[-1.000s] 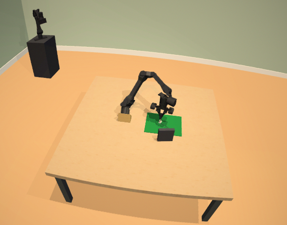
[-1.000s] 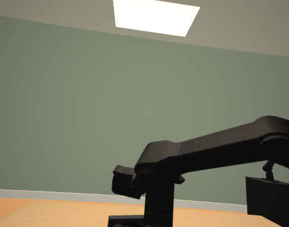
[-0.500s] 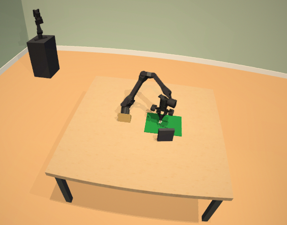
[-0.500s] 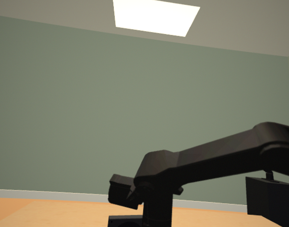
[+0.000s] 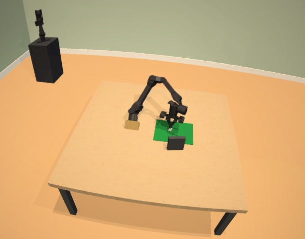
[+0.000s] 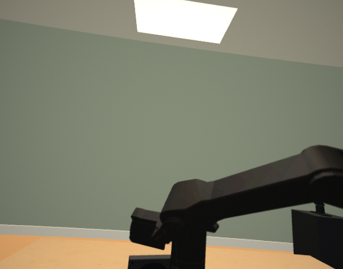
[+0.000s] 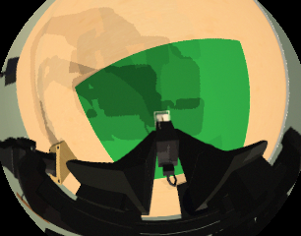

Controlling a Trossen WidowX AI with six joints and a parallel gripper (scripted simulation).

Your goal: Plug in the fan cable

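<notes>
The green board (image 5: pixel 187 132) (image 7: pixel 221 88) lies flat on the table. The black fan (image 5: pixel 176 143) stands upright at its near edge in the top view. A thin dark cable (image 5: pixel 174 134) runs over the board toward the fan. My gripper (image 5: pixel 170 128) (image 7: pixel 164 133) points down over the board, shut on the cable's plug, which the fingertips mostly hide. A small pale piece (image 5: pixel 170 129) (image 7: pixel 161 117) shows right at the fingertips; whether it is header or plug, and how deep the plug sits, I cannot tell. A dark loop (image 7: pixel 172 180) shows between the fingers in the wrist view.
The arm's base stands on a tan plate (image 5: pixel 132 125) (image 7: pixel 63 162) left of the board. The wooden table (image 5: pixel 147 170) reaches past the board. A black pedestal (image 5: pixel 45 61) (image 6: pixel 307 234) with another arm stands far off. The exterior view mostly shows my arm and the wall.
</notes>
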